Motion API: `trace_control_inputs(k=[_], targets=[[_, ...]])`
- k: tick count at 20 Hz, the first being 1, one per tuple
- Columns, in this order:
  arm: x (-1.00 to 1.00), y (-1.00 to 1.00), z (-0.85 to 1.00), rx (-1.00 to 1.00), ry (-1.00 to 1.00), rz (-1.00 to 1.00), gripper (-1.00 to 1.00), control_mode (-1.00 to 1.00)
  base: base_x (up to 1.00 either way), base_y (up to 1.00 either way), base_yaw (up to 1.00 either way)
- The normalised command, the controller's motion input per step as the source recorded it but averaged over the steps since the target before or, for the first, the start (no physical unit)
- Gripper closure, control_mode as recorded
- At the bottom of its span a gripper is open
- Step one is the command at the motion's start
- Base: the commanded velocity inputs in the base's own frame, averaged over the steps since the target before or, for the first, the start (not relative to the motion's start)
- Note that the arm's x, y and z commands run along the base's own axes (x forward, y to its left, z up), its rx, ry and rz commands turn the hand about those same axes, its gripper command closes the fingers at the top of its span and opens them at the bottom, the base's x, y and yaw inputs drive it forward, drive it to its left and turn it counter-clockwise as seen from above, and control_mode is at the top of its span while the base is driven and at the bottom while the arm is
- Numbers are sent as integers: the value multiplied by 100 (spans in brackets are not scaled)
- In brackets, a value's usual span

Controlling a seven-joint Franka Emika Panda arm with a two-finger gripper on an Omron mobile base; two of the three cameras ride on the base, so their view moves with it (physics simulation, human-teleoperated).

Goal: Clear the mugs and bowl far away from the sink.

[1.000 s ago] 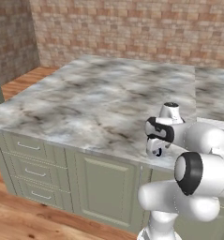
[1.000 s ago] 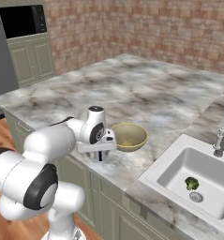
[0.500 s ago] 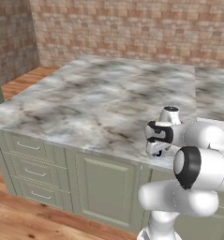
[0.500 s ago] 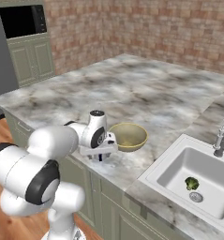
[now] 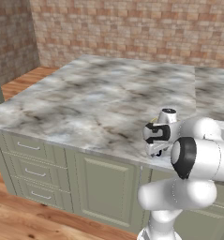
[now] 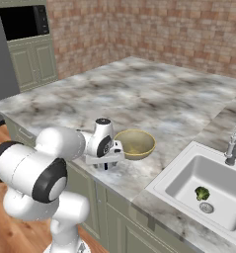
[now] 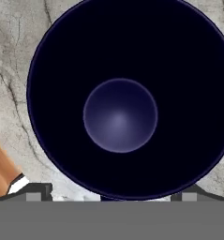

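Marble countertop [image 6: 154, 94] is seen spreading across the kitchen island, with a dark microwave [image 6: 23, 22] set in the cabinets at the far left of the right base view. Near the front edge of the counter the gripper [image 6: 105, 165] is pointed straight down — its jaws are spread wide and nothing is clamped between them. In the hand view the navy-lined mug [image 7: 127, 96] is seen directly below, its dark round opening lying ahead of the two finger tips [image 7: 36, 192], close to the counter's edge. Just right of the hand, the yellowish-tan bowl [image 6: 135, 144] is seen sitting upright on the marble. Further right the white sink [image 6: 208, 190] is set into the counter — a small green broccoli floret [image 6: 202, 193] lies by its drain, and the chrome faucet [image 6: 234, 143] rises behind the basin.
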Motion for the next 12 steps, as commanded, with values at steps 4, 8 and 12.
trace_control_inputs(k=[4,8,12], targets=[[24,0,-10,0,0,0,-100,-100,0,0,0],[4,0,-7,0,0,0,100,-100,0,0,0],[-3,0,-6,3,0,0,100,-100,0,0,0]])
